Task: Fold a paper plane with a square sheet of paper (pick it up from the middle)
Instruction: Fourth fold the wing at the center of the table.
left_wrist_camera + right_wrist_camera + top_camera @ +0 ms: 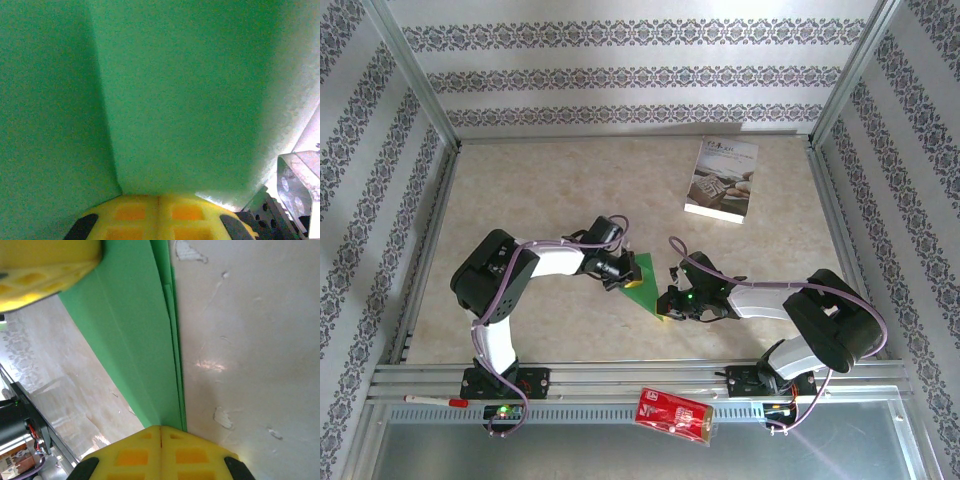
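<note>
Top external view: the green paper [644, 278] lies low over the beige, marbled table [550, 190], in the middle near the front, between the two arms. It is thin, matte and plain, folded into a narrow, pointed wedge. In the left wrist view its surface [175, 100] is smooth, with one straight crease running away from the fingers. In the right wrist view it [135, 340] is a long strip of several stacked layers, their edges lining up along one side above the scuffed, chipped tabletop.

The left gripper [625, 273] meets the paper from the left. Its yellow, waffle-moulded fingertips [187, 212] are pressed together, and the sheet runs down into the seam between them, so it is pinching the paper. The right gripper [666, 301] reaches in from the right. Its yellow pads [132, 457] are likewise closed, with the end of the layered fold caught at the seam. The left gripper's yellow finger shows in the upper left corner of the right wrist view, on the same strip.

A white printed booklet [722, 180] lies well apart at the far right of the table. A red packet [673, 416] sits on the metal rail [620, 378] in front of the arm bases, and a slim white stick [432, 401] with a red end lies at the rail's left. Patterned walls [620, 75] close in the table.
</note>
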Controlling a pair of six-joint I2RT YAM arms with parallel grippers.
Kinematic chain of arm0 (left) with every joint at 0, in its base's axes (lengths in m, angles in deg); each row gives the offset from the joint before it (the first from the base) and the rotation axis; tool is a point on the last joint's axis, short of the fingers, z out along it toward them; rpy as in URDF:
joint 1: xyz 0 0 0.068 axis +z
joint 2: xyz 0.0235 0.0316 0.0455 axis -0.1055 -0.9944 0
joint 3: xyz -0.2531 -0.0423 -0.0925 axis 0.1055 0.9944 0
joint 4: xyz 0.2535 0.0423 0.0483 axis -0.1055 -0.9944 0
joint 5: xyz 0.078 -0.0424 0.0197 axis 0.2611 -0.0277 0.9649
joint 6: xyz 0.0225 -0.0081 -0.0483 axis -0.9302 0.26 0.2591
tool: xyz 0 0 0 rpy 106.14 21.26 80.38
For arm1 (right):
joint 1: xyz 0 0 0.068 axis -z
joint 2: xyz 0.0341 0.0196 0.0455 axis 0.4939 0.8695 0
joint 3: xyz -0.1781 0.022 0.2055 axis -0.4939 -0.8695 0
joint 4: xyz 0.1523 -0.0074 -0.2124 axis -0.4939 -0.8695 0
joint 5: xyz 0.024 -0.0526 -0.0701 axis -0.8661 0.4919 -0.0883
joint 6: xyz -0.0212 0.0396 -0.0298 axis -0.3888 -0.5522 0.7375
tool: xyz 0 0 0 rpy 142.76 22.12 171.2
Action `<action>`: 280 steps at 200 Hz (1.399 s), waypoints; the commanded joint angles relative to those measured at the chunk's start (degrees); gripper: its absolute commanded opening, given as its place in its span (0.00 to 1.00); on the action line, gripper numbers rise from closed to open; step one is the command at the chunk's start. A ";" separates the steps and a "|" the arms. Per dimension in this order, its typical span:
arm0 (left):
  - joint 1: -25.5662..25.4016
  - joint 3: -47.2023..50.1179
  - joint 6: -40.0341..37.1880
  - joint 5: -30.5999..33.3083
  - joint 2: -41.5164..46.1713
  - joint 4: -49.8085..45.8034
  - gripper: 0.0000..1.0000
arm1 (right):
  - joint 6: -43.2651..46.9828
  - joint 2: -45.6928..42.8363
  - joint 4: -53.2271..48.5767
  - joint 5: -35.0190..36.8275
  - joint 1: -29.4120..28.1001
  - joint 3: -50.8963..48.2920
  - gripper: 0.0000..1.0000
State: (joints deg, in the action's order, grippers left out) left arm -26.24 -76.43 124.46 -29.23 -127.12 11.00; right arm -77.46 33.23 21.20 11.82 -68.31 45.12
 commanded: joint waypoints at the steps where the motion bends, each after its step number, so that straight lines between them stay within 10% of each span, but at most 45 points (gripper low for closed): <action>1: 3.54 -2.28 -2.69 4.83 -2.32 -2.19 0.01 | 0.72 1.98 -14.22 6.33 0.68 -3.77 0.00; 102: 7.12 -11.07 -8.11 3.70 -3.88 -7.04 0.08 | 0.86 1.71 -14.37 6.61 0.80 -4.38 0.00; 183: -2.00 5.42 0.97 2.56 11.72 4.84 0.19 | 0.94 1.86 -14.47 6.55 0.91 -3.94 0.00; 280: -8.11 4.09 4.33 0.06 1.77 11.11 0.00 | 1.09 1.86 -15.09 6.51 0.95 -3.56 0.00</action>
State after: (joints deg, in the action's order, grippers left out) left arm -33.38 -71.88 127.13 -27.98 -124.63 18.50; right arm -77.41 32.48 20.70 12.32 -67.94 44.75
